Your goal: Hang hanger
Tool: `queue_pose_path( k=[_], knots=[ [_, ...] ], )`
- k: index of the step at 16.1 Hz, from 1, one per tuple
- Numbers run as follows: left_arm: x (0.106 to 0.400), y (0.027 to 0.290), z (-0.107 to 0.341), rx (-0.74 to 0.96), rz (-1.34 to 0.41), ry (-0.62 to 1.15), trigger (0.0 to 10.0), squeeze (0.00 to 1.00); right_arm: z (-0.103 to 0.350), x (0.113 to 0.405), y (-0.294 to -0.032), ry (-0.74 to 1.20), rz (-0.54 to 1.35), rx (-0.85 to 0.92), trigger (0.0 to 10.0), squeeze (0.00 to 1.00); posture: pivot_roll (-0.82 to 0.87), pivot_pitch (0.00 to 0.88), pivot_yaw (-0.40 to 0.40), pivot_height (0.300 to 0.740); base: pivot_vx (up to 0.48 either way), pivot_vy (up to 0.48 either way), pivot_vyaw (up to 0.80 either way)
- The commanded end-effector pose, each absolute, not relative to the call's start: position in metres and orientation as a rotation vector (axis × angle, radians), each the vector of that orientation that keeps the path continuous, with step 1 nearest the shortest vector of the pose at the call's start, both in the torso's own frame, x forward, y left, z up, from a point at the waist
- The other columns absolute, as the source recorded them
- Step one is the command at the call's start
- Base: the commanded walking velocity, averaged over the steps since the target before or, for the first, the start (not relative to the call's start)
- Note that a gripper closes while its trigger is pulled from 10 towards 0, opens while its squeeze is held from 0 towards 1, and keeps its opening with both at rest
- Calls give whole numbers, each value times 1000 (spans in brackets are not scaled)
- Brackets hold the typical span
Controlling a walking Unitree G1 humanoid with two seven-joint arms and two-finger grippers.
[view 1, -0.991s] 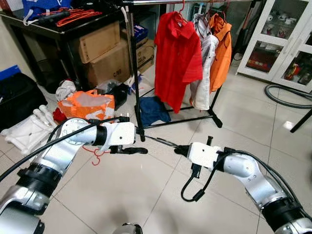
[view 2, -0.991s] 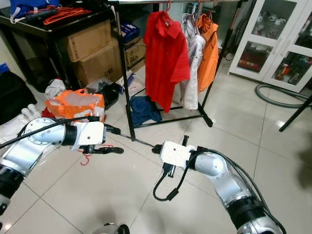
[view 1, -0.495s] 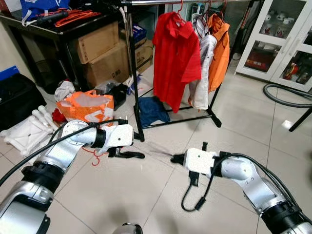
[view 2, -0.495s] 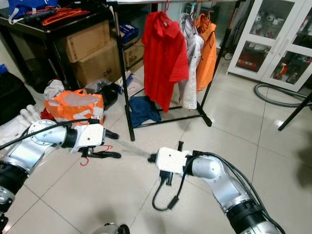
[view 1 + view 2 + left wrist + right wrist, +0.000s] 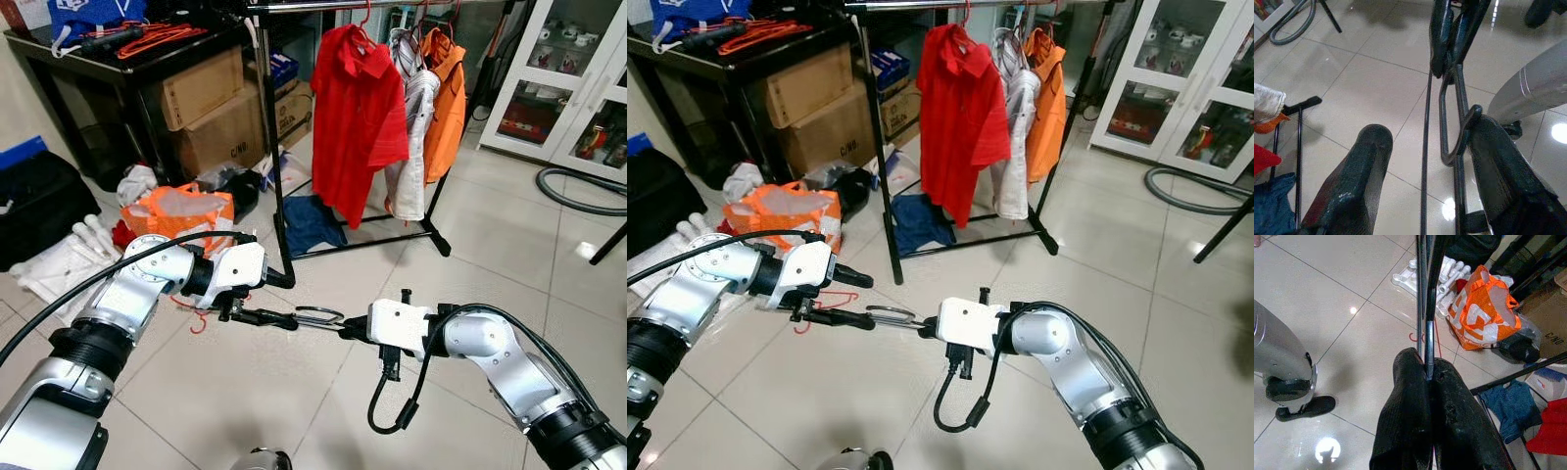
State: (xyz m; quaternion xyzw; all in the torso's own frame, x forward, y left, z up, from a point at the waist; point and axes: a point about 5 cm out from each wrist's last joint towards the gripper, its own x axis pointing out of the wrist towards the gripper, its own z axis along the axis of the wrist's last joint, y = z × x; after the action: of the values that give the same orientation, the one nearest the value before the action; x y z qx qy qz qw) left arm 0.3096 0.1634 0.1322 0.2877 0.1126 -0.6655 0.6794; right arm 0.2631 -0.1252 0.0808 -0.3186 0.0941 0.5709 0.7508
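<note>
A: Where is the hanger being kept at this moment?

B: A thin dark wire hanger is being held low over the tiled floor, stretched between the two arms. It is being pinched at one end by the right tool, whose fingers are being pressed together on the wire. The hanger's looped end is being met by the left tool; in the left wrist view the loop is being touched by one finger, while the other finger is being kept well apart, so that tool is being held spread and nothing is being clamped by it.

A: How far along is the task judged to be?

B: Only the early part is being covered, it seems. The hanger is being carried, but it is not yet being hung. The clothes rack is standing well apart from it, beyond the arms, and its rail is far above the hanger.

A: What is being carried on the rack already?

B: A red polo shirt, a white garment and an orange garment are being hung there. A free stretch of rail beside the red shirt is probably being aimed for, so lifting and hooking are being left to do.

A: And around the rack?

B: An orange bag and a blue cloth are lying on the floor.
</note>
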Motion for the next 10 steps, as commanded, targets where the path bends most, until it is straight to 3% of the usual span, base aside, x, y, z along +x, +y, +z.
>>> queue_pose_path(
  k=[1,9,10],
  knots=[
    [314,161,144,667,-1496,215,10000,0,88,265,-123,182,1248,-695,0,0,-135,0,82,740,0,0,0],
    [312,157,129,699,-1488,280,10000,0,97,266,-109,157,1227,-602,0,0,-124,0,85,740,0,0,0],
    [312,156,127,692,-1490,283,8039,0,99,266,-108,152,1228,-597,0,0,-124,0,83,740,0,0,0]
  ],
)
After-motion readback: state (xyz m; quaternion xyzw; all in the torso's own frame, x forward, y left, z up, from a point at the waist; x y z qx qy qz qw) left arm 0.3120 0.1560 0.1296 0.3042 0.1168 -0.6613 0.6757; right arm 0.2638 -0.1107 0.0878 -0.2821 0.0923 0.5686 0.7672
